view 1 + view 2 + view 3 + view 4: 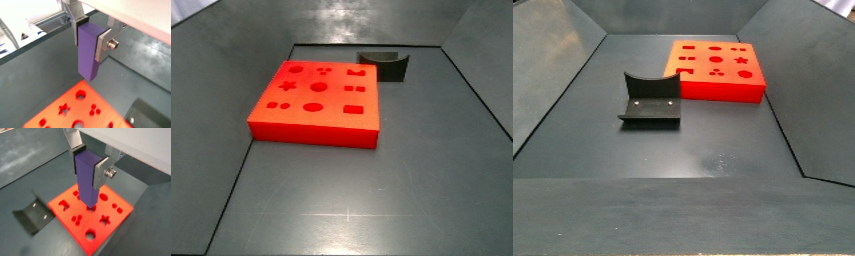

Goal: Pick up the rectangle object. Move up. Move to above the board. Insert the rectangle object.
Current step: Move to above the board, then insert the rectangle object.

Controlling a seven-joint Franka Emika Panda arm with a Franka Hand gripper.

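- The fixture (32,214), a dark L-shaped bracket, stands on the grey surface (27,163) just beside the board (93,215), touching it.
- The board is a flat red-orange slab with star, round and square holes; in both side views one side of it lies against a side wall.
- The gripper (90,168) hangs above the board; its silver fingers (101,173) pinch the rectangle object (87,178), a smooth purple block held upright, clear of the holes.
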